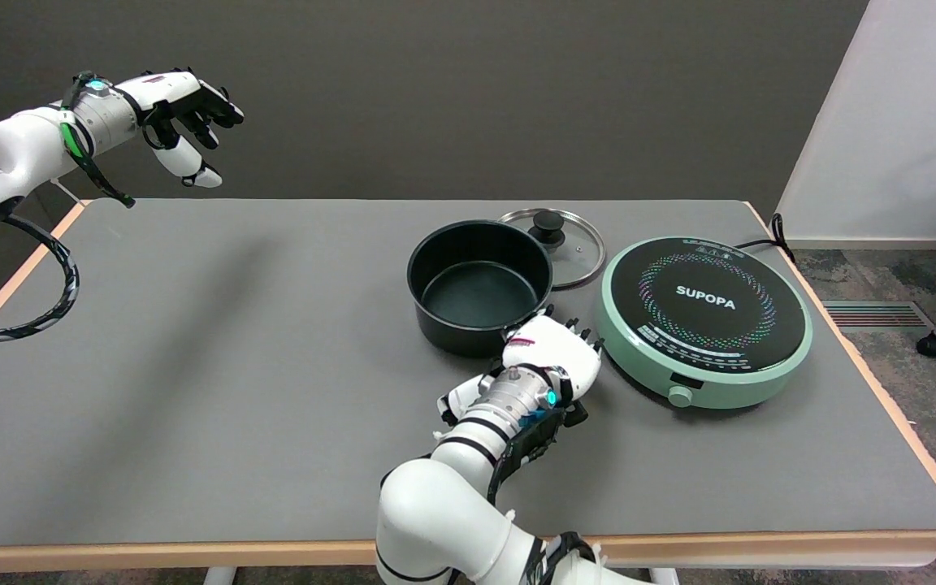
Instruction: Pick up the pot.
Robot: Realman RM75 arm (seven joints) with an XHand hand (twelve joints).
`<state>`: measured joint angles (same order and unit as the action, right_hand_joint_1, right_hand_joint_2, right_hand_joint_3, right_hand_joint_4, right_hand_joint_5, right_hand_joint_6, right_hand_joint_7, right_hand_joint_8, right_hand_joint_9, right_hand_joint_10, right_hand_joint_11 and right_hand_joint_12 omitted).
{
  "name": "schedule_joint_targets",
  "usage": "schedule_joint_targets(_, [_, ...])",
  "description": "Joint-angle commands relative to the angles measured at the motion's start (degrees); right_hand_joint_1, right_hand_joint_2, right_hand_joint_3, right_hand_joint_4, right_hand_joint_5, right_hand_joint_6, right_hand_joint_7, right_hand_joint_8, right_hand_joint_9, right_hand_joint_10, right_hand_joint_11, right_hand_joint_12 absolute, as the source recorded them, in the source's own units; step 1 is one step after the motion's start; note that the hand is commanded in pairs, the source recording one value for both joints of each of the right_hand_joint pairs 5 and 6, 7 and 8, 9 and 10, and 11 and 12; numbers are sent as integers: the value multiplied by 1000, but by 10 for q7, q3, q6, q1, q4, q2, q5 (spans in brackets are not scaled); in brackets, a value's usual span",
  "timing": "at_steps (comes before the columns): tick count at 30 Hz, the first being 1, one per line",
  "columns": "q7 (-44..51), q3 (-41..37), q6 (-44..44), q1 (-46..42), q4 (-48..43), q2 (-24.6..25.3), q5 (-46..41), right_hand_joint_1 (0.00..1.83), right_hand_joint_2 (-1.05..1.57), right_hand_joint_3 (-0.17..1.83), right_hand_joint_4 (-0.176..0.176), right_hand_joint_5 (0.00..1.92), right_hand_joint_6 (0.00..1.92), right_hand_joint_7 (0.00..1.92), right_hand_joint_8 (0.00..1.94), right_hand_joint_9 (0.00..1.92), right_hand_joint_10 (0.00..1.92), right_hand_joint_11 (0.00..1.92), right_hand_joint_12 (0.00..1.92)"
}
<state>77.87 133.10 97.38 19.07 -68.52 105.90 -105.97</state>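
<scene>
A black pot [476, 284], empty and without its lid, stands on the grey table mat [232, 366] right of centre. Its handle runs toward the near right and is hidden under my right hand [553, 357]. The hand lies back-up against the pot's near-right wall, with its fingers curled down around the handle. The pot's base rests on the mat.
A glass lid [561, 244] with a black knob lies flat just behind the pot on the right. A mint-green induction cooker [708, 321] sits close to the right of my hand, its cord trailing off the table's far right edge. The idle left hand [179, 114] hangs at upper left.
</scene>
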Motion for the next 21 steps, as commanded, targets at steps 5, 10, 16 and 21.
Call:
schedule_joint_targets(5, [22,-4,-2,13,-3,-4,2,1157,-371,1085,176,526,526,526,526,526,526,526,526])
schedule_joint_targets(10, [22,-6,-1,14,-3,-4,2,1171,-375,1069,176,617,617,617,617,617,617,617,617])
schedule_joint_targets(16, [30,-13,2,13,-12,-4,-4,1170,-367,1077,176,620,620,620,620,620,620,620,620])
schedule_joint_targets(21, [58,-18,3,12,-25,-4,-8,1160,-374,1123,176,559,559,559,559,559,559,559,559])
